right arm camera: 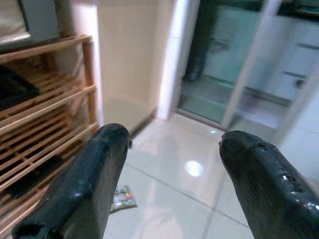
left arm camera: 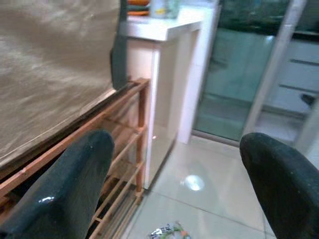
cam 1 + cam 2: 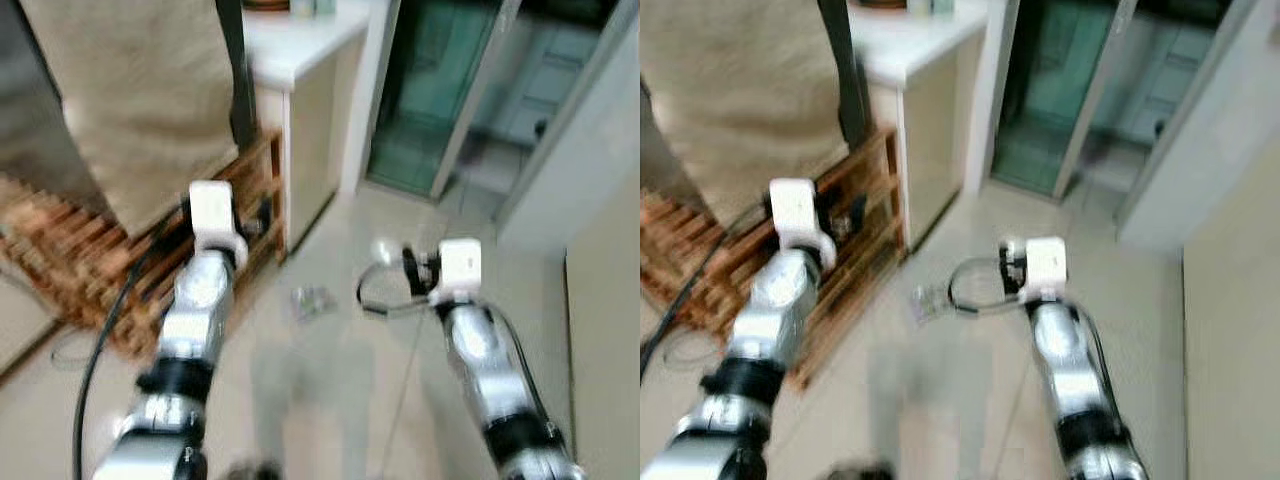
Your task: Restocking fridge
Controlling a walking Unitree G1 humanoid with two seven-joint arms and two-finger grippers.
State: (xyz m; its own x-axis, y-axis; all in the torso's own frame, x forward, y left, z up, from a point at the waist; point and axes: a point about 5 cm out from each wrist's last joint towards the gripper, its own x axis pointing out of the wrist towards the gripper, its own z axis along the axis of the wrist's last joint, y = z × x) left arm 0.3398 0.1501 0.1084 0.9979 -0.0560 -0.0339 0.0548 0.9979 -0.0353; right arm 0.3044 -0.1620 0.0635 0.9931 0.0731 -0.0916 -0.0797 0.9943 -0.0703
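Both silver arms reach forward over a pale tiled floor, and the eye views are blurred. My left gripper (image 2: pixel 179 189) is open, with nothing between its black fingers (image 2: pixel 70 189); its white wrist block (image 3: pixel 212 212) sits beside a wooden slatted rack (image 3: pixel 90 255). My right gripper (image 1: pixel 174 184) is open too and holds nothing, its wrist block (image 3: pixel 460 265) over the bare floor. A small crumpled wrapper (image 3: pixel 310 300) lies on the tiles between the two arms, also the wrapper (image 1: pixel 122 198) seen low in the right wrist view. No fridge can be made out.
A white counter (image 3: pixel 300 45) with a cream cabinet side (image 3: pixel 315 150) stands ahead on the left. A beige cloth (image 3: pixel 130 100) hangs over the rack. A glass sliding door (image 3: pixel 440 90) lies ahead. A pale wall (image 3: pixel 605 340) runs along the right.
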